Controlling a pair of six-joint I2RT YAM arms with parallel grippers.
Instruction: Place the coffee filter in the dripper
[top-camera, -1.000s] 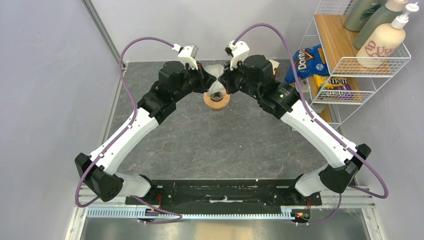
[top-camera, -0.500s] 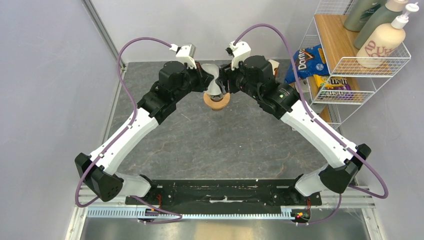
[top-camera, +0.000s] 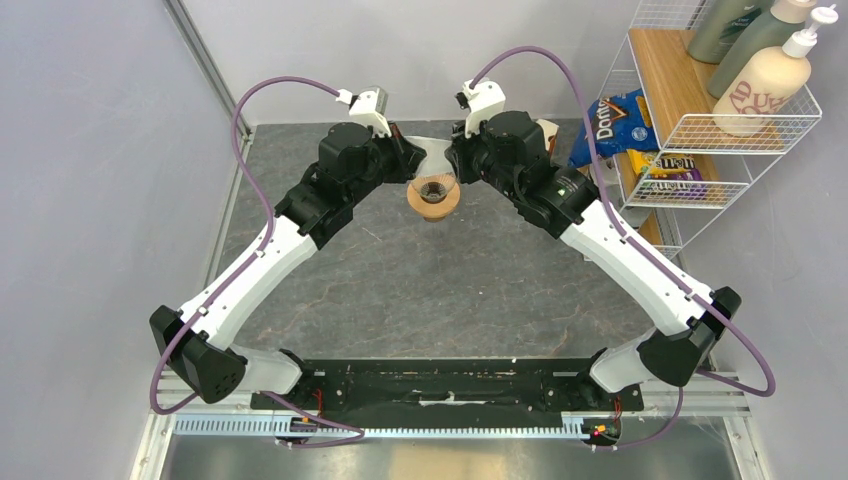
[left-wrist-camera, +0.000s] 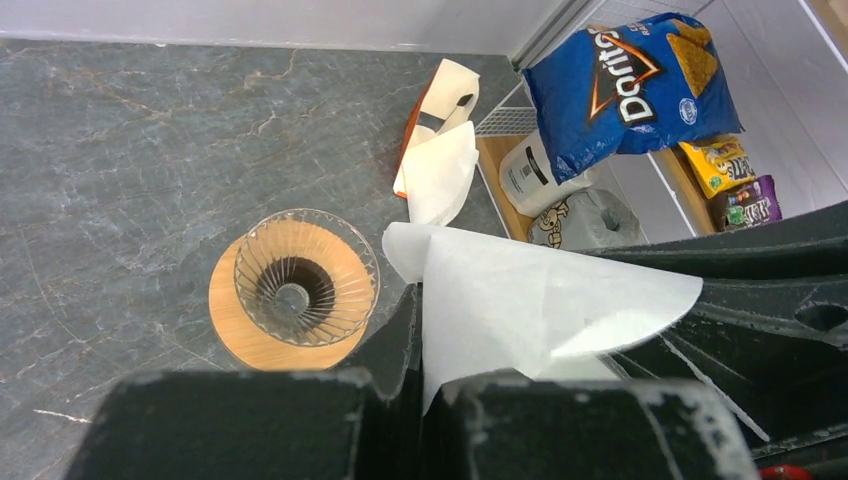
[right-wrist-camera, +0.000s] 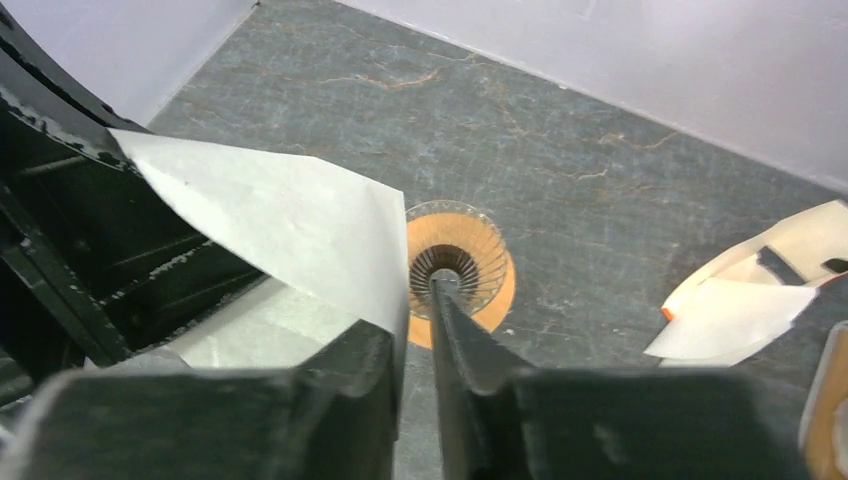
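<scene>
Left end effector (left-wrist-camera: 425, 345) clamps coffee filter (left-wrist-camera: 520, 300); right end effector (right-wrist-camera: 418, 320) narrow at its edge, grip unclear. Centre cone tip over dripper (left-wrist-camera: 300, 285), lower straight, release after seating.

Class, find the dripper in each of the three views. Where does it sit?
Top view: dripper at upper centre.
Left wrist: dripper at lower left, on the table.
Right wrist: dripper at the picture's centre.
Shared landmark: the white paper filter, close by it in every view.
</scene>
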